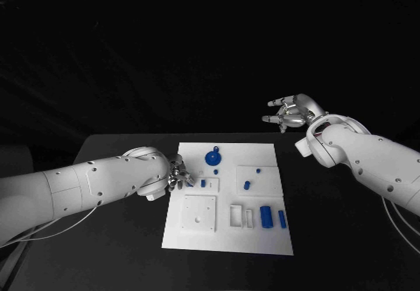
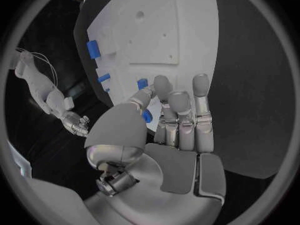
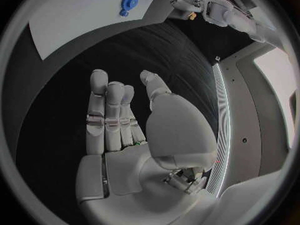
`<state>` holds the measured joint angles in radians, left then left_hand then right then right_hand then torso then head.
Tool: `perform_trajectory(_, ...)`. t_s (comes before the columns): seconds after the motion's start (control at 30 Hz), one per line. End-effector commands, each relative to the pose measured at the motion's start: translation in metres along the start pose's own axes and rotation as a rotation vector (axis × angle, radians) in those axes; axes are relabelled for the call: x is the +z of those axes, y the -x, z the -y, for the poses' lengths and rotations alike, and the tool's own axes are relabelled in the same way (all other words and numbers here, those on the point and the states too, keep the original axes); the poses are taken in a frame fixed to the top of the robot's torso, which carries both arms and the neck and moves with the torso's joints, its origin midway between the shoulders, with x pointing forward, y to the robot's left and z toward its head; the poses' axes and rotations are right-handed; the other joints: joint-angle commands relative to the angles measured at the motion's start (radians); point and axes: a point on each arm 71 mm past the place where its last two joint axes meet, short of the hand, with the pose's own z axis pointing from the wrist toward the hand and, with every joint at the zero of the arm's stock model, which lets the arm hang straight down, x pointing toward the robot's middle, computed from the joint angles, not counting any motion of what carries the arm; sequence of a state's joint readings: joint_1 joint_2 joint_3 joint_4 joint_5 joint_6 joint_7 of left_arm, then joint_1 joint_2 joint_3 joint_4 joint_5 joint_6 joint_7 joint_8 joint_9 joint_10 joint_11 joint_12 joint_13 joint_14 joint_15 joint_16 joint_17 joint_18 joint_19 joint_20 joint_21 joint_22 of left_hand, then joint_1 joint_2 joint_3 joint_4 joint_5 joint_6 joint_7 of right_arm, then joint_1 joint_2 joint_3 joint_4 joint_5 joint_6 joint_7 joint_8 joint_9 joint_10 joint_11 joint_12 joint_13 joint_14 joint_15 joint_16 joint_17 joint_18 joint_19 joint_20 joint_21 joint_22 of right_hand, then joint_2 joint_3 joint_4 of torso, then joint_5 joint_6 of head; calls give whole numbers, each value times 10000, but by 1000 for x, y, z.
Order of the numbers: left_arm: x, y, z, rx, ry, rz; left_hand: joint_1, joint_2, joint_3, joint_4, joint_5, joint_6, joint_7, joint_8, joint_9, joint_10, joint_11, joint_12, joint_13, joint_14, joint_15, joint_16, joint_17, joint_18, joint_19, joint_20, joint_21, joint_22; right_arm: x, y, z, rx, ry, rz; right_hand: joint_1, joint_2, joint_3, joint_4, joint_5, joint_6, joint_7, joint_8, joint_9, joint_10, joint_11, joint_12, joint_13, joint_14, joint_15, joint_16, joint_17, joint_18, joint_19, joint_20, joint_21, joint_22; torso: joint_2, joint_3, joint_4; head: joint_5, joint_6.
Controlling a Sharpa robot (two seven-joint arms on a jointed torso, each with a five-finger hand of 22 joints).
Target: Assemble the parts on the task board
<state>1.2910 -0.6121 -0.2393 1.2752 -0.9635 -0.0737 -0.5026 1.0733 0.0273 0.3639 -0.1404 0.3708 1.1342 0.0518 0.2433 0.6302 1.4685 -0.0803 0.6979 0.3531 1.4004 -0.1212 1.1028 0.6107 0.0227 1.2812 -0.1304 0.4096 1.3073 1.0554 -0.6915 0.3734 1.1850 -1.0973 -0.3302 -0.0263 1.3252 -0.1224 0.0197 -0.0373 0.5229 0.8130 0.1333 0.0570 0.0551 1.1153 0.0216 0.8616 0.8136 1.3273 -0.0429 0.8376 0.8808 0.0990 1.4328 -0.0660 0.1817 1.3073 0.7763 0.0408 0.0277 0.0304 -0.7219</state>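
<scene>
In the middle of the black worktop [image 1: 114,145] lies the white task board [image 1: 229,242], long side running away from the robot. On it sit several small blue parts: a round disc-like piece [image 1: 213,158] near the far end, two short pegs [image 1: 247,185] on a raised square at the right, a small block [image 1: 203,182] near the left edge, and two upright cylinders [image 1: 265,217] beside white rectangular frames toward the near right. A raised white square plate [image 1: 198,213] with small holes takes up the near left.

The step in hand looks like a pick or a placing: the left robot hand [image 1: 179,176] is at the board's left edge, just beside the small block. In the left wrist view its fingers [image 2: 180,110] are extended and slightly apart, a blue piece [image 2: 146,116] showing just past them; whether a fingertip touches it, or thumb and finger grip a small piece, I cannot tell. The next move likely calls for closing thumb and finger neatly on a small piece, or opening them to let it go, without nudging its neighbours.

The right robot hand [image 1: 291,112] is raised beyond the worktop's far right corner, well apart from the board, fingers loosely spread and holding nothing.
</scene>
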Motion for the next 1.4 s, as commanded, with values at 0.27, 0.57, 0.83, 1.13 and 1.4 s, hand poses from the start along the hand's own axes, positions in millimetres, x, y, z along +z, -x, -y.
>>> perform_trajectory(0.27, 5, -6, 7, 399, -127, -100, 51, 94, 493, -536, 3, 842, -778, 23, 1051, 448, -112, 53, -8, 61, -8, -67, 19, 66, 9, 30, 66, 184, 0, -2, -1, 4, 35, -119, -90, 9, -4, 78, 46, 0, 12, -18, 7, -51, -8, 39, 10, -50, -23, 40, -1, 126, 36, 24, -21, 181, 8, -1, -10, 8, -12)
perform_trajectory(0.57, 6, -9, 11, 615, -140, -243, 32, 92, 477, -515, -12, 861, -785, 29, 1056, 451, -109, 78, -3, 70, -1, -60, 26, 64, 13, 38, 69, 184, 0, -3, 0, 12, 24, -137, -90, 9, -4, 78, 46, 0, 12, -18, 7, -51, -8, 39, 10, -50, -23, 40, -1, 126, 36, 24, -21, 181, 0, 11, -3, -13, -47)
perform_trajectory(0.83, 7, -10, 9, 750, -30, -458, 9, 56, 422, -486, -87, 879, -793, 34, 1068, 449, -94, 90, -15, 51, 15, -61, 35, 74, -10, 66, 60, 182, 0, -3, 1, 10, 10, -141, -90, 9, -4, 78, 46, 0, 12, -18, 7, -51, -8, 39, 10, -50, -23, 40, -1, 126, 36, 24, -21, 181, 0, 4, 3, -26, -51)
perform_trajectory(1.13, 8, -10, 6, 948, 194, -660, -340, -439, -289, 272, -953, 842, -831, -243, 677, 438, -63, -55, -59, -59, 44, -148, -18, 66, -64, 129, -73, 149, 0, -3, 1, 11, 8, -135, -90, 9, -4, 78, 46, 0, 12, -18, 7, -51, -8, 39, 10, -50, -23, 40, -1, 126, 36, 24, -21, 181, -1, -5, 3, -39, -56)
perform_trajectory(1.4, 9, -8, 5, 902, 313, -412, 2, -1422, -482, 1858, -1665, 920, -728, -578, -370, 429, 7, -195, -14, -136, 79, -206, -111, -4, -50, 117, -291, 169, 0, -3, 2, -14, 22, -115, -95, -1, -5, 47, 54, -104, 19, -25, 1, -70, -1, 31, 5, -61, -23, 32, -2, 125, 24, 24, -12, 176, 4, -9, 5, -44, -65)
